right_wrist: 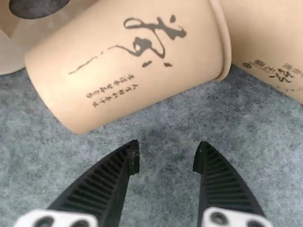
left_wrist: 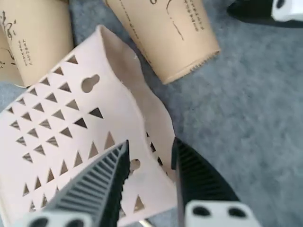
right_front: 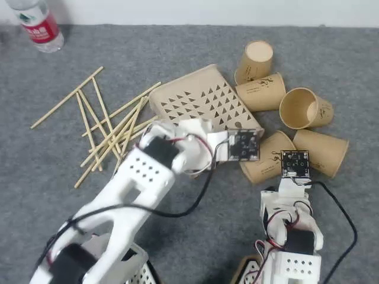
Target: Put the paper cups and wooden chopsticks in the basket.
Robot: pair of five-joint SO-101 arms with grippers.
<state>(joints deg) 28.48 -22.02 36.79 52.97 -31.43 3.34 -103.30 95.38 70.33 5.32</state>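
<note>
We saw the left gripper (left_wrist: 150, 144) narrowly parted over the rim of the beige perforated basket (left_wrist: 57, 123), the right gripper (right_wrist: 168, 151) parted beside a lying tan paper cup (right_wrist: 132, 61).

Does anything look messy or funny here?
Yes. The basket looks tipped over, with its holey side facing up, so nothing can drop in. Most of the paper cups lie on their sides next to it, and the wooden chopsticks are scattered in a jumble across the grey carpet.
</note>
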